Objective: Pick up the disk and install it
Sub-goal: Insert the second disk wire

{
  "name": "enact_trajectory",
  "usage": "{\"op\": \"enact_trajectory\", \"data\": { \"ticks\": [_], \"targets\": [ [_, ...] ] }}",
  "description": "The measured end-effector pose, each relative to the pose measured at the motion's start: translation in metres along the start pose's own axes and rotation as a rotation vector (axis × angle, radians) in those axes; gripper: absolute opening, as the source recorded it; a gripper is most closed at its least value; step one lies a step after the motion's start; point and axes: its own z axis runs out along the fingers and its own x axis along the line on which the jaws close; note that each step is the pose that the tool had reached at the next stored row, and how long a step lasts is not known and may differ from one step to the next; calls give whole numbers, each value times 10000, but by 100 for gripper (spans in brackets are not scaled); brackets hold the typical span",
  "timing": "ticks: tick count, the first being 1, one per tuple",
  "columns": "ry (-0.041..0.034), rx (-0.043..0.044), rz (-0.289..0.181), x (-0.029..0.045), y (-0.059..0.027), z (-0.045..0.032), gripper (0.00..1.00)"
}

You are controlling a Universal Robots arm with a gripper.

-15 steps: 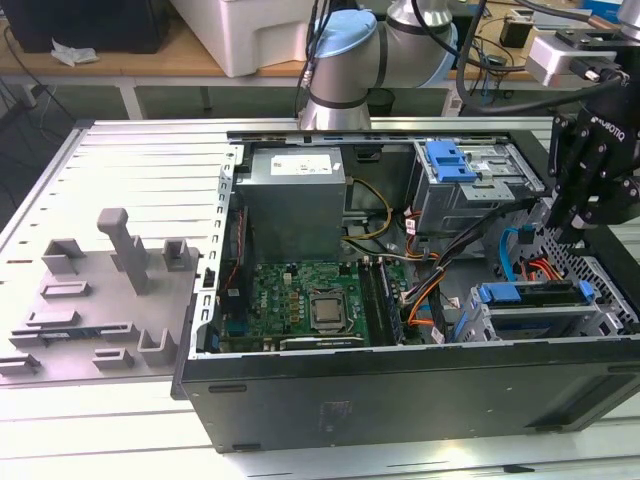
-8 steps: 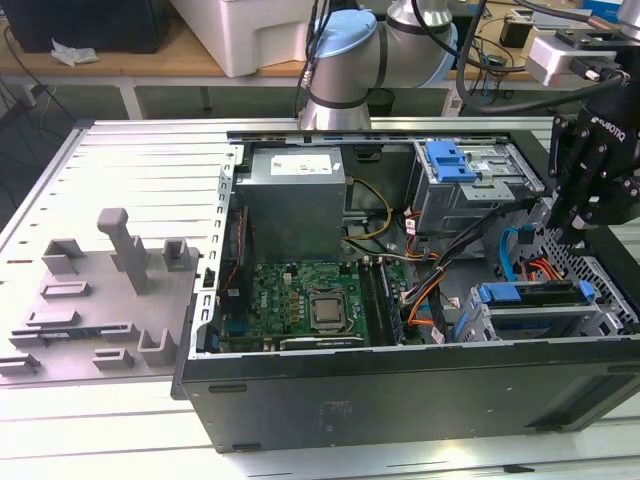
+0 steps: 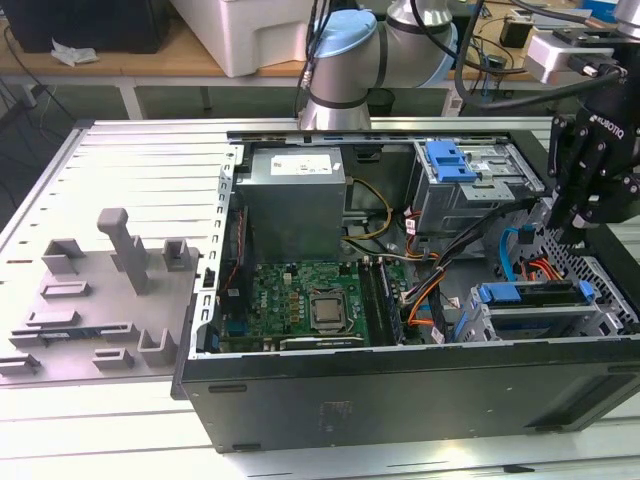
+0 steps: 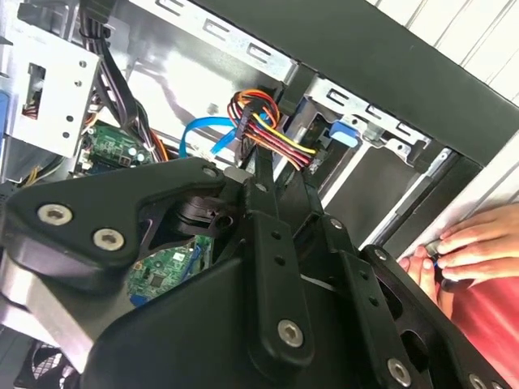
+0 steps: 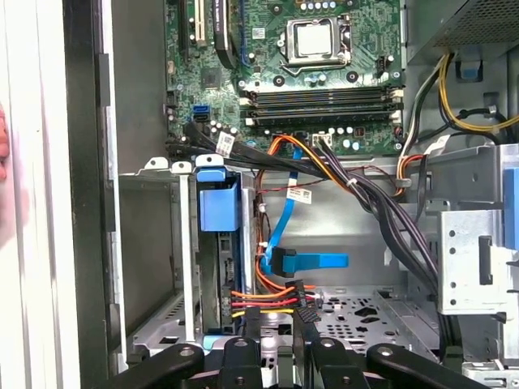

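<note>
While seated in its bay [image 3: 470, 325], disk [image 3: 532, 294] lies lengthwise along case front wall, tool [image 3: 566, 232] above, grip unclear.

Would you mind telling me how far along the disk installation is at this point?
Done: the disk sits in its bay. In hand: the gripper hangs beside that bay, near the wires. Left: the blue cable lies loose, unplugged; full seating cannot be judged.

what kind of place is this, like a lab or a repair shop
Most likely a robotics lab or test bench. An open computer case lies on a slotted metal table beside grey fixture blocks, the robot arm's base is mounted behind it, and workbenches with equipment line the back.
</note>
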Motion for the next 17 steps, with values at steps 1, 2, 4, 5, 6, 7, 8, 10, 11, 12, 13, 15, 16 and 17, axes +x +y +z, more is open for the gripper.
{"op": "enact_trajectory", "data": {
  "ticks": [1, 2, 4, 5, 6, 7, 8, 10, 11, 12, 13, 15, 16, 17],
  "targets": [
    [23, 1, 0, -23, 1, -2, 30],
    [48, 2, 0, -44, 2, -5, 30],
    [110, 5, 1, -67, 9, -8, 30],
    [136, 6, 0, -70, 19, -8, 30],
    [167, 11, 0, -73, 33, -8, 30],
    [198, 14, 1, -76, 48, -9, 30],
    [257, 21, 1, -84, 72, -10, 30],
    [354, 28, 1, -99, 100, -12, 30],
    [424, 32, 1, -109, 115, -14, 30],
    [490, 35, 0, -118, 127, -14, 30],
    [608, 41, 0, -134, 152, -16, 30],
    [729, 49, 0, -150, 185, -18, 30],
    [793, 55, 0, -158, 206, -18, 30],
    [830, 60, 1, -163, 223, -18, 30]
  ]
}}
